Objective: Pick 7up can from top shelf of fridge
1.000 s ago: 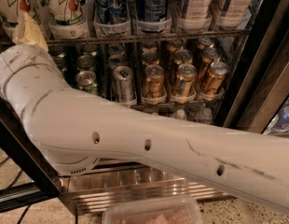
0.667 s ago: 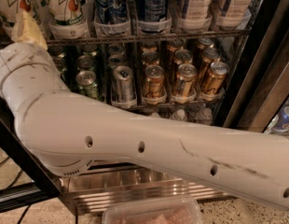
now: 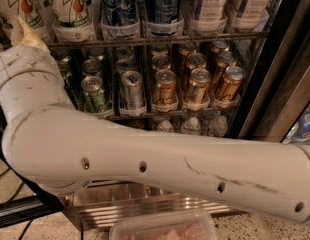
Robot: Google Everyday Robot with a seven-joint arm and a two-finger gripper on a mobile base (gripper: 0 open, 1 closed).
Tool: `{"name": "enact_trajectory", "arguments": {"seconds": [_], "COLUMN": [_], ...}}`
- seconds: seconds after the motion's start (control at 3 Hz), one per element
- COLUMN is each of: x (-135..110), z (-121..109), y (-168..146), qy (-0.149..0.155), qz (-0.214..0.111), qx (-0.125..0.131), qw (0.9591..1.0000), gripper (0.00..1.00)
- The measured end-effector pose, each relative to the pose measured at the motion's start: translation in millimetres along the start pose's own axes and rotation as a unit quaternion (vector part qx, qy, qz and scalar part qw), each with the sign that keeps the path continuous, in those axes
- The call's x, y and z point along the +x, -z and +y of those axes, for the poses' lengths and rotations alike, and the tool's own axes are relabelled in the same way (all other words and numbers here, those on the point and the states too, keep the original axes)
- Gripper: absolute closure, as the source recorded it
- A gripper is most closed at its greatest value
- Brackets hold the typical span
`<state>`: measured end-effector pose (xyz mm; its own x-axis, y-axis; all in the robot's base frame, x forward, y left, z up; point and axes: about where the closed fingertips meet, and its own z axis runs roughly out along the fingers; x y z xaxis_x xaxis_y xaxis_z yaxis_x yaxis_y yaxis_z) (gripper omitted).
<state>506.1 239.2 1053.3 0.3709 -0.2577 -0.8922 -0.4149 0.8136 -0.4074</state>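
The fridge (image 3: 275, 79) fills the view, with its dark frame far right of the hand and its ribbed steel base (image 3: 145, 206) well below. The robot's white arm (image 3: 170, 169) sweeps in from the right, bends at the left edge and rises to the hand (image 3: 24, 30), which sits in the upper left corner, just above the front rail of the top shelf (image 3: 160, 39).

Below and right of the hand, the lower rack holds gold cans (image 3: 195, 84), a silver can (image 3: 131, 86) and green cans (image 3: 92, 91). Level with the hand and off to its right stand blue cans (image 3: 117, 4) in clear trays.

The 7up can (image 3: 10, 6) stands on the top shelf right behind the hand, which covers its lower part. A second 7up can (image 3: 70, 4) is just beside the hand, to its right. I cannot tell whether the hand is released or clenched, nor whether it touches either can.
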Motion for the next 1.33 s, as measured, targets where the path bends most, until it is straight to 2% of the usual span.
{"name": "enact_trajectory", "arguments": {"seconds": [0.33, 0.67, 1.33], "x": [-1, 0, 3], "z": [-4, -8, -12], "y": [0, -5, -19], "qy": [-0.010, -0.017, -0.033], "qz": [-0.002, -0.001, -0.004], "qx": [0.017, 0.035, 0.061], "qw": [0.9998, 0.9992, 0.9976], "gripper": [0.49, 0.38, 0.40]}}
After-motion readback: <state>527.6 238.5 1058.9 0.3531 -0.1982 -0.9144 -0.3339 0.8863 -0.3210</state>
